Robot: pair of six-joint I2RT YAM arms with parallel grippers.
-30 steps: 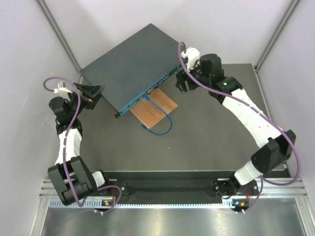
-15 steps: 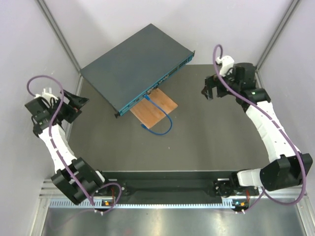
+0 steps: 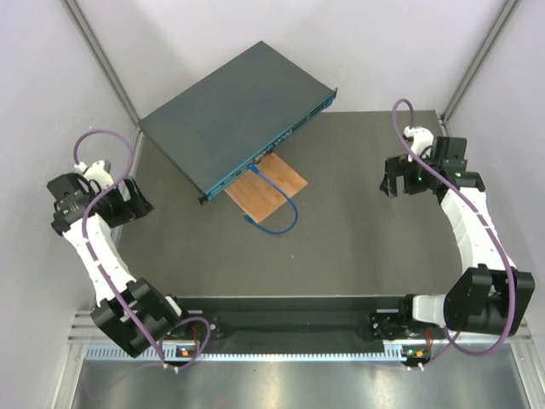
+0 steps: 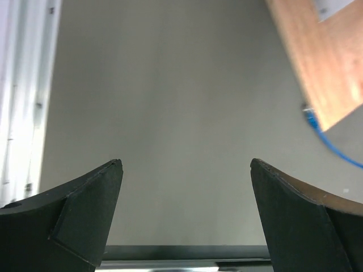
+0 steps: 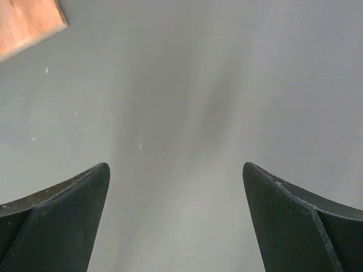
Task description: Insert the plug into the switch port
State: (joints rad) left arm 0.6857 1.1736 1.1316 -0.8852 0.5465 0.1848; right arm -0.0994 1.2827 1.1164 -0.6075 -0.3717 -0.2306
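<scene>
The switch point(image 3: 230, 115), a flat dark blue-teal box, lies at the back left of the table, its lighter port face point(image 3: 272, 149) turned toward the middle. A blue cable point(image 3: 279, 204) runs from the port face over a small brown wooden board point(image 3: 266, 189) and loops to a plug end point(image 3: 248, 220) on the mat. The cable point(image 4: 332, 148) and board point(image 4: 320, 56) also show in the left wrist view. My left gripper point(image 3: 139, 204) is open and empty at the left edge. My right gripper point(image 3: 387, 183) is open and empty at the right.
White walls and metal frame posts point(image 3: 102, 60) enclose the table closely on the left, back and right. The board's corner point(image 5: 25, 22) shows in the right wrist view. A black rail point(image 3: 289, 302) runs along the near edge.
Both arms have drawn back from the switch: the left gripper moved down and out to the left edge, the right gripper moved right and toward the near side. The switch and cable have not moved.
</scene>
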